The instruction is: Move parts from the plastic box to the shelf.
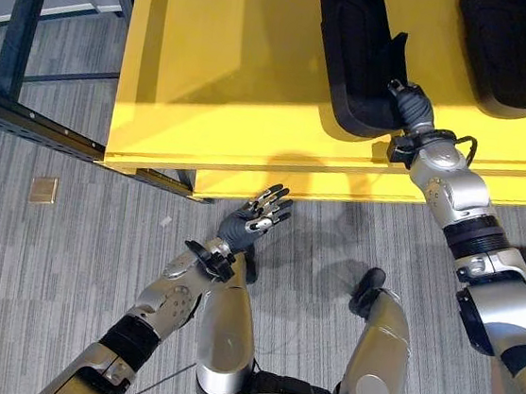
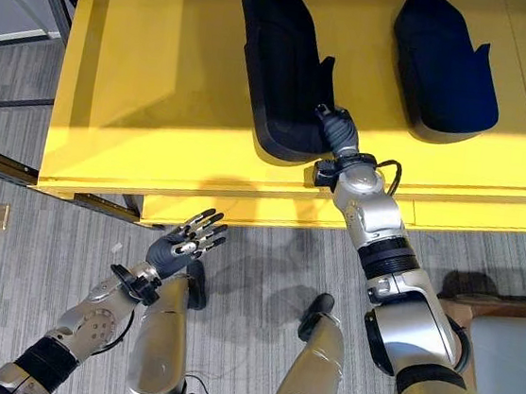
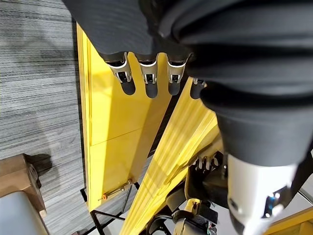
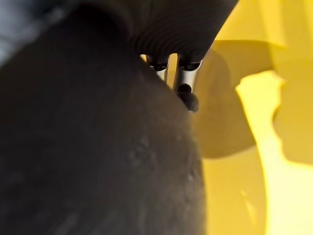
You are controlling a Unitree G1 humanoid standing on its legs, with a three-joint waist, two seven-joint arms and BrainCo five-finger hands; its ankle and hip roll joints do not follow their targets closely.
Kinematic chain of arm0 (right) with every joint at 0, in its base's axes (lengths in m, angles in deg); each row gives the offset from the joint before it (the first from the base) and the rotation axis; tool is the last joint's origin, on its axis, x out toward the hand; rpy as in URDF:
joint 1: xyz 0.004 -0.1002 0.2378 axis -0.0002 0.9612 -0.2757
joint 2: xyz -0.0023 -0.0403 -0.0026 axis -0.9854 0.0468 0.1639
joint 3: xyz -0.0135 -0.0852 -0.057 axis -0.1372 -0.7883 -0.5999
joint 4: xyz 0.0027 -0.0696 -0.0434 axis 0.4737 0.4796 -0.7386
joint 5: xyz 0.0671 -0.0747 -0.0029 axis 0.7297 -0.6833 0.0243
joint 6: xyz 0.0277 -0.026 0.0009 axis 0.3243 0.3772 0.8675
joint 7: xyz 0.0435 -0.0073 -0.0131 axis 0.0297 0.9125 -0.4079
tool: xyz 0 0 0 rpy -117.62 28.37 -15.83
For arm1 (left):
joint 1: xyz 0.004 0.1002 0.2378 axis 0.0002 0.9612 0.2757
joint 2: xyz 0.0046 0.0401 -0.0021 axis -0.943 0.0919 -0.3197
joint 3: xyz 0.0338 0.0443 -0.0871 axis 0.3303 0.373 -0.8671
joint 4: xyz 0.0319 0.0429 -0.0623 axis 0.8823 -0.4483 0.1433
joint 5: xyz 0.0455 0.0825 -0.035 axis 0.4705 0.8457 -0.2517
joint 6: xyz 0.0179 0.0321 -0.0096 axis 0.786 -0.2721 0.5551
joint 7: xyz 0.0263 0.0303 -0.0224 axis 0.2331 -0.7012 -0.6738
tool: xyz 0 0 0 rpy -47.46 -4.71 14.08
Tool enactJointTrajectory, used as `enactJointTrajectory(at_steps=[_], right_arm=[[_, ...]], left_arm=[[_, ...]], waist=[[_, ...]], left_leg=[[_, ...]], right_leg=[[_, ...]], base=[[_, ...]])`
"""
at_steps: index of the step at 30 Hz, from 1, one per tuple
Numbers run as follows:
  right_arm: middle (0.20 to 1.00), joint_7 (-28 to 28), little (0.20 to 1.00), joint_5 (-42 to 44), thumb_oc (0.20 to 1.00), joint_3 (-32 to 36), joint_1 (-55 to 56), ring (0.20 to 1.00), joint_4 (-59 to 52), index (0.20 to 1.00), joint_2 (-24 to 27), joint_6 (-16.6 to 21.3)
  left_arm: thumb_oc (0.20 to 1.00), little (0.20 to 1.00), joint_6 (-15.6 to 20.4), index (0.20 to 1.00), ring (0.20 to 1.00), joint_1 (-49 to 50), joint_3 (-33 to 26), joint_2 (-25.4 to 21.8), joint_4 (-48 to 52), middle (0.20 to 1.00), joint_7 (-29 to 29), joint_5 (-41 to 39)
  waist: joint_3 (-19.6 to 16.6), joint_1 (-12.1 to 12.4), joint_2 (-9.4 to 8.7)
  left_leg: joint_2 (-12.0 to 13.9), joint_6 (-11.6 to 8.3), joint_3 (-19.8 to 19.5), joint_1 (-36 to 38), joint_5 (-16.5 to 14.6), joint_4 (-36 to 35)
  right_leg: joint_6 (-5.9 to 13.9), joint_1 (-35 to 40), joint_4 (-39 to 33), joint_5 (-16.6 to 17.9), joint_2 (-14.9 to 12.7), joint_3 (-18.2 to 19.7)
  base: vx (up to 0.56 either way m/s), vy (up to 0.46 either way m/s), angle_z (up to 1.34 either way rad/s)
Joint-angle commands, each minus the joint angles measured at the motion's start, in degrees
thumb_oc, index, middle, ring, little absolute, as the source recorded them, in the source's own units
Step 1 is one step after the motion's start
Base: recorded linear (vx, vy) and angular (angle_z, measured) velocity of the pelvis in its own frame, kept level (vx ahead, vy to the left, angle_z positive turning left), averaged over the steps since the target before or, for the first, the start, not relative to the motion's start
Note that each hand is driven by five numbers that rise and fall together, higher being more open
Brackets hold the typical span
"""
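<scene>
Left hand (image 1: 253, 217) spread empty; right hand (image 2: 339, 130) on black part (image 2: 283, 61), grip unclear.

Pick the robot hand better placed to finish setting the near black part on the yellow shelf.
Right. The right robot hand is already at the near black part on the yellow shelf; whether it grips is hidden. The left robot hand hangs open over the floor, short of the shelf edge.

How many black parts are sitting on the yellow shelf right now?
2. One black part lies mid-shelf with the right robot hand at its near end; the other lies apart to its right. More may lie beyond the picture's edge.
</scene>
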Motion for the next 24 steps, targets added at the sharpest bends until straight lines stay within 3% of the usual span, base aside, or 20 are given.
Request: enactJointTrajectory(at_steps=[1,17,21,24], right_arm=[[0.2,-0.87,0.2,-1.67,0.2,1.23,-3.11,0.2,0.29,0.2,2.41,2.02],[0.2,-5.92,0.2,-0.54,0.2,-2.17,-10.48,0.2,1.84,0.2,-0.46,-0.64],[0.2,-6.49,0.2,-0.67,0.2,-3.16,-11.49,0.2,2.75,0.2,-0.5,-1.2],[0.2,-6.88,0.2,-1.42,0.2,-4.06,-11.67,0.2,4.19,0.2,-1.32,-0.57]], left_arm=[[1.0,1.0,2.23,1.0,1.0,-0.03,2.25,-0.86,5.89,1.0,-0.42,-2.15],[1.0,1.0,2.47,1.0,1.0,-2.6,3.51,-0.03,6.97,1.0,-5.96,-3.11],[1.0,1.0,5.73,1.0,1.0,-3.02,3.51,-0.18,6.99,1.0,-7.99,-3.48],[1.0,1.0,4.62,1.0,1.0,-3.47,2.62,0.26,6.96,1.0,-8.65,-3.17]], waist=[[-0.79,2.35,-0.74],[-0.79,3.16,-0.73],[-0.79,3.22,-0.65],[-0.79,3.33,-0.86]], left_leg=[[-2.94,4.12,1.88,-1.12,-6.38,4.91],[-2.12,3.99,0.79,-5.74,-7.17,7.41],[-2.05,3.79,0.82,-6.01,-6.83,6.82],[-2.06,3.64,0.6,-6.58,-6.43,6.44]], right_leg=[[-1.51,-0.96,11.39,-9.11,0.31,-7.17],[-1.56,-6.49,15.17,-9.7,0.68,-5.9],[-1.62,-6.99,15.18,-9.63,1.05,-5.61],[-1.49,-7.71,15.22,-9.46,1.35,-5.24]], base=[[-0.03,-0.004,-0.12],[-0.01,0.002,-0.01],[0.0,0.0,0.0],[0.0,0.0,0.0]])
